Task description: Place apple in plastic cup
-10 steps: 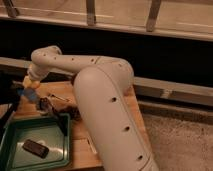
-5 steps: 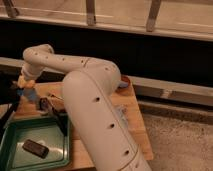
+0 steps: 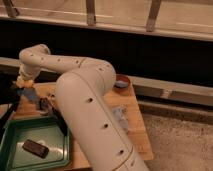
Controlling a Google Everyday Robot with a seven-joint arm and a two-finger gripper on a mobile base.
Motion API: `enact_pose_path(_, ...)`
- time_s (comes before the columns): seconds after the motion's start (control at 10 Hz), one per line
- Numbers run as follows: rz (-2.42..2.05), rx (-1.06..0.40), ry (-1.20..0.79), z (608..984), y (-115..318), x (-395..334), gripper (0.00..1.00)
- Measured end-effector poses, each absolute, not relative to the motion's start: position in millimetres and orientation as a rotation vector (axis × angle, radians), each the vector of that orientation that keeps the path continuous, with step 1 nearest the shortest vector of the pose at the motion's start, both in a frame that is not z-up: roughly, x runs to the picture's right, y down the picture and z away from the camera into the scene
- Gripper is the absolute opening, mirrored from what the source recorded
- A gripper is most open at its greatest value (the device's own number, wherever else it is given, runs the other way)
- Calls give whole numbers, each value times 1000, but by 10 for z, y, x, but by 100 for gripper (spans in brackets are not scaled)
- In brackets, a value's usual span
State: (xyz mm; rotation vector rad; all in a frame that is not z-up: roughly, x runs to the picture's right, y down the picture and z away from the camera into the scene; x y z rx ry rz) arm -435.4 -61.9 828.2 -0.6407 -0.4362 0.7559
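Green tray (image 3: 12, 131) front left holds dark brown bar (image 3: 35, 148). Red bowl (image 3: 121, 81) at table's far edge. Blue plastic cup (image 3: 28, 93) below gripper (image 3: 21, 84). Apple unseen. Arm bent, reaching far left; grip unclear.

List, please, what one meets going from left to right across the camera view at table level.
Gripper at the left edge above the plastic cup → dark brown object in the green tray → robot arm → red bowl.

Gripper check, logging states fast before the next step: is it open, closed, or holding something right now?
Gripper: at the table's far left end by the plastic cup; whether it holds anything cannot be told.
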Motion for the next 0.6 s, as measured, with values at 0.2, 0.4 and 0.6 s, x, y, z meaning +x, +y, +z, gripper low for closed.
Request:
enact_pose_path(0.2, 767, -645, -436, 8340, -591, -4360, 0)
enact_pose_path(0.4, 775, -657, -436, 8395, -536, -4392, 0)
enact_pose_path(0.6, 783, -672, -439, 8441, -473, -4435, 0)
